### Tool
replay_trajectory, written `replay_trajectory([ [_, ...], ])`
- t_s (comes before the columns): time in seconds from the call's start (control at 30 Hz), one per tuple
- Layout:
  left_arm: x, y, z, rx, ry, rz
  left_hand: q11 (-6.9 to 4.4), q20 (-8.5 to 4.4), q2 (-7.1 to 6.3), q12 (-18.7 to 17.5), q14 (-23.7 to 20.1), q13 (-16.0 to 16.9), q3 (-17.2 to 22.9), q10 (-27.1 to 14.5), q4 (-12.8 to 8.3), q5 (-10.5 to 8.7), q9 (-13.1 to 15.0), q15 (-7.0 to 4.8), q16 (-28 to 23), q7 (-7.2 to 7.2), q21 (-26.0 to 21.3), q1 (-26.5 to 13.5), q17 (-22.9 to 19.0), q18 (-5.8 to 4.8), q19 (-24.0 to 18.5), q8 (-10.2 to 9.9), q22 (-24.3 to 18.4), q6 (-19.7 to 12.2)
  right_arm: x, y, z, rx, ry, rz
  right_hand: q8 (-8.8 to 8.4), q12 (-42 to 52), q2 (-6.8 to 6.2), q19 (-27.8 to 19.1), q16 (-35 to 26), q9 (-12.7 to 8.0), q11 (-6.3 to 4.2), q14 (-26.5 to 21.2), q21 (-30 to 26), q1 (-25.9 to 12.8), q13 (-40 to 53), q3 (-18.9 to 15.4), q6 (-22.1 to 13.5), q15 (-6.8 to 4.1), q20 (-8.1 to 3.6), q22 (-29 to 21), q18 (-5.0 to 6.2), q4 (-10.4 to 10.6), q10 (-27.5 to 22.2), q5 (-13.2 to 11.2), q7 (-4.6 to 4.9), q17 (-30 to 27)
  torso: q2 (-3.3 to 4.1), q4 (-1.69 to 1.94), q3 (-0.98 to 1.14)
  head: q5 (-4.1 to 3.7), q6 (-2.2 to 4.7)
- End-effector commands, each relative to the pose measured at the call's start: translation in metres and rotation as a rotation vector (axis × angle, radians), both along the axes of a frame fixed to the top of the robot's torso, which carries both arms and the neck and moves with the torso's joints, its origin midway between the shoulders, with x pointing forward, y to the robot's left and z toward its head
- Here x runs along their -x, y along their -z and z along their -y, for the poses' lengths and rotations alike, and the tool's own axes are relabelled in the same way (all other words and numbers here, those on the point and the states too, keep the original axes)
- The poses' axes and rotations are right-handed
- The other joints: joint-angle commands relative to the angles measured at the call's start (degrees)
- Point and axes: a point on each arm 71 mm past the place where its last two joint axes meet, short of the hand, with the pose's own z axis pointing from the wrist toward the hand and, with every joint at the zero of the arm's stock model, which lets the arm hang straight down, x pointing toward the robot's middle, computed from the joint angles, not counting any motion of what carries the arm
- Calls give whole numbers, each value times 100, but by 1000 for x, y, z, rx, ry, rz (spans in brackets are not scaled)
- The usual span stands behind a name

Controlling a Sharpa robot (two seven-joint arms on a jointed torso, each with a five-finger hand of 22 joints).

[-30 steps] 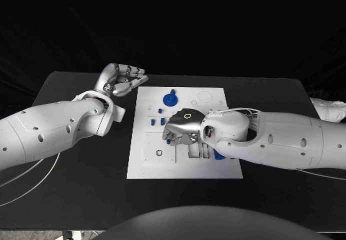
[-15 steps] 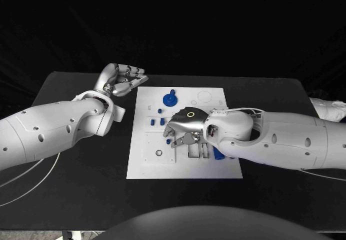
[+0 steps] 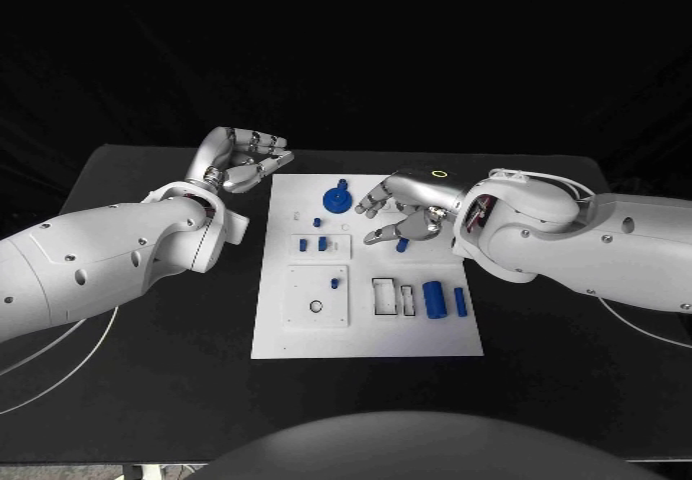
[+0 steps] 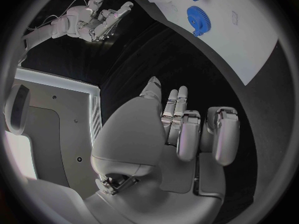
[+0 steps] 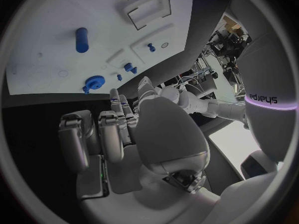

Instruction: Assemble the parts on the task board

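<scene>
Since a second ago: right hand (image 3: pixel 404 212) lifted off the middle of the task board (image 3: pixel 289 340) and drawn back toward its far right part, uncovering the recesses and blue parts beneath. Now hanging over the board's far half, fingers spread apart, nothing visibly gripped; a small blue piece (image 3: pixel 402 244) showing just beside the fingertips, though whether touched cannot be told. From the right wrist view, same hand (image 5: pixel 118 134) with fingers partly curled above the board (image 5: pixel 56 59).

Left hand (image 3: pixel 248 158) unmoved at the board's far left corner, resting over the black desk (image 3: pixel 159 380), fingers curled inward on nothing. Same curl seen from the left wrist view (image 4: pixel 187 134).

On the board: blue gear (image 3: pixel 338 198) at the far middle, standing on its peg; also seen in the left wrist view (image 4: pixel 198 19) and right wrist view (image 5: pixel 94 81). Two small blue pegs (image 3: pixel 312 243) in the left block. One small blue peg (image 3: pixel 335 283) on the raised square plate nearer the robot. Large blue cylinder (image 3: pixel 433 297) lying near the right edge, with a slimmer blue cylinder (image 3: pixel 460 302) just beside it. Open rectangular recess (image 3: pixel 387 296) to the left of those.
</scene>
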Motion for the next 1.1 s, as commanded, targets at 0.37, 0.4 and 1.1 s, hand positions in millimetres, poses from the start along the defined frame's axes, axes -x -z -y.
replay_trajectory([
  [0.37, 0, -1, 4, -7, 26, 18, -1, 6, 64, 19, 606, 2, -39, 24, -4, 22, -8, 5, 15, -4, 14, -6, 1505, -43, 613, -19, 1509, 45, -2, 9, 19, 213, 56, 7, 38, 19, 89, 600, 24, 20, 84, 608, 26, 87, 9, -29, 19, 119, 134, 1505, -39, -76, -173, 23, 135, 1509, 8, 5, 2, -105, 0],
  [0.4, 0, -1, 4, -8, 25, 18, -1, 6, 64, 19, 606, 2, -39, 24, -4, 22, -8, 5, 15, -4, 14, -6, 1505, -43, 613, -19, 1509, 45, -2, 9, 19, 223, 59, 7, 38, 20, 89, 600, 24, 20, 85, 608, 26, 88, 9, -29, 19, 119, 135, 1505, -39, -76, -172, 23, 135, 1509, 8, 5, 2, -105, 0],
  [1.1, 1, -1, 4, -9, 27, 20, -2, 4, 91, 18, 606, 2, -57, 31, -4, 24, -8, 3, 15, -6, 14, 13, 1505, -43, 613, -20, 1509, 45, -8, 31, 22, 396, 121, -68, 76, 110, 167, 600, 24, 37, 26, 608, 26, 251, 31, 5, 142, 101, 167, 1505, -39, -235, 127, 24, 58, 1509, 4, 6, 3, -157, 0],
])
